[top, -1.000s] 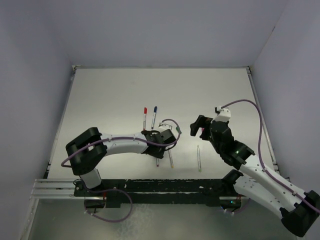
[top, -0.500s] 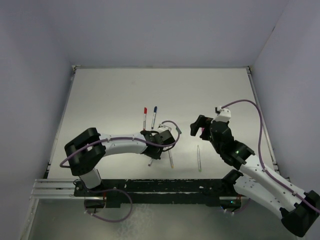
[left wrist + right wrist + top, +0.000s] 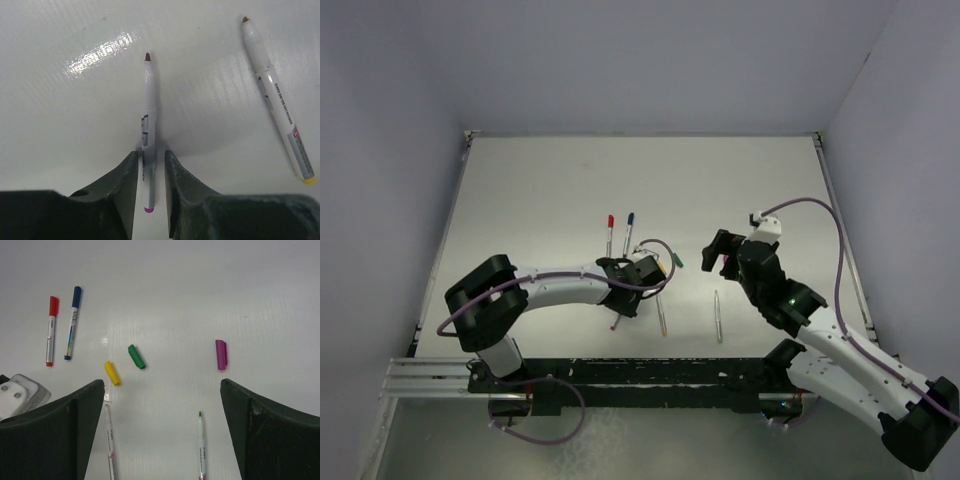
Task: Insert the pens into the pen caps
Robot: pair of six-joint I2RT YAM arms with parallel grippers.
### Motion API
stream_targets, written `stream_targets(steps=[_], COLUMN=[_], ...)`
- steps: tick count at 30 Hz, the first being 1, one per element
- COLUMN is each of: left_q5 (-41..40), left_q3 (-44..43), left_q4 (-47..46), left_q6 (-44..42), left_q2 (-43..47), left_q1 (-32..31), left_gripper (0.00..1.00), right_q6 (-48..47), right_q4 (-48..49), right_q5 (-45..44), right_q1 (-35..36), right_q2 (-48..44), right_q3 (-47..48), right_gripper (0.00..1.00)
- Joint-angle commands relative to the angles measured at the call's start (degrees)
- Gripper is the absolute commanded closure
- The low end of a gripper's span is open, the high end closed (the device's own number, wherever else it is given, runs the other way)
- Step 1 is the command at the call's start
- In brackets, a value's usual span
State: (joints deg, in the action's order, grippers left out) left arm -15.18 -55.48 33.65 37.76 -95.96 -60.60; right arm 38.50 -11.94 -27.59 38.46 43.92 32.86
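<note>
**A:** What takes up most of the scene?

**B:** A white table point(image 3: 540, 190). The left arm point(image 3: 560, 285) stretches across its near middle, and the right arm point(image 3: 830, 345) angles in from the near right corner.

**A:** And the grippers?

**B:** The left gripper point(image 3: 151, 152) is part open around the purple-tipped pen point(image 3: 149, 110) close to its rear end. The uncapped tip juts out well past the fingers, and a shadow lies beneath the barrel. The right gripper point(image 3: 161, 385) is spread wide and grasps nothing, hanging over the table right of centre.

**A:** Where are the other pens?

**B:** The red-capped pen point(image 3: 51, 330) and the blue-capped pen point(image 3: 72, 322) lie side by side, just apart, beyond the left gripper, with their caps pointing to the far side. The yellow pen point(image 3: 277, 100) lies uncapped just right of the purple-tipped one. The green-tipped pen point(image 3: 201, 445) lies uncapped farther right, on the near side of the right gripper.

**A:** Any loose caps?

**B:** Three. The yellow cap point(image 3: 112, 373) and the green cap point(image 3: 136, 356) lie near each other between the two grippers, not touching. The purple cap point(image 3: 221, 354) lies alone, well to their right.
</note>
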Motion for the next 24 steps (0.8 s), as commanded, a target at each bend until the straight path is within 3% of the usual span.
stream_targets(steps=[1, 7, 10, 14, 19, 24], left_q5=[1.2, 1.4, 1.2, 0.6, 1.6, 3.0], left_q3=[2.7, 3.0, 3.3, 3.3, 4.0, 4.6], left_q4=[1.0, 0.8, 0.5, 0.0, -2.3, -4.7], left_q6=[-0.6, -0.6, -0.4, -0.3, -1.1, -2.2], left_q2=[-2.2, -2.9, -3.3, -4.3, -5.9, -2.7], left_q1=[0.8, 0.9, 0.9, 1.2, 1.5, 1.8], left_gripper=[0.66, 0.71, 0.80, 1.00, 1.00, 1.00], right_q6=[1.0, 1.3, 1.5, 1.5, 2.4, 3.2], right_q4=[-1.3, -1.1, -1.1, -1.2, -5.3, -11.8], right_q5=[-2.7, -2.8, -3.0, -3.2, -6.2, -6.7], right_q1=[-0.3, -0.3, -0.3, -0.2, -0.3, -3.2], right_q2=[1.0, 1.7, 1.6, 1.4, 3.5, 10.7], right_q3=[3.0, 3.2, 3.2, 3.3, 4.9, 9.3], right_gripper=[0.00, 0.00, 0.00, 0.00, 0.01, 0.08])
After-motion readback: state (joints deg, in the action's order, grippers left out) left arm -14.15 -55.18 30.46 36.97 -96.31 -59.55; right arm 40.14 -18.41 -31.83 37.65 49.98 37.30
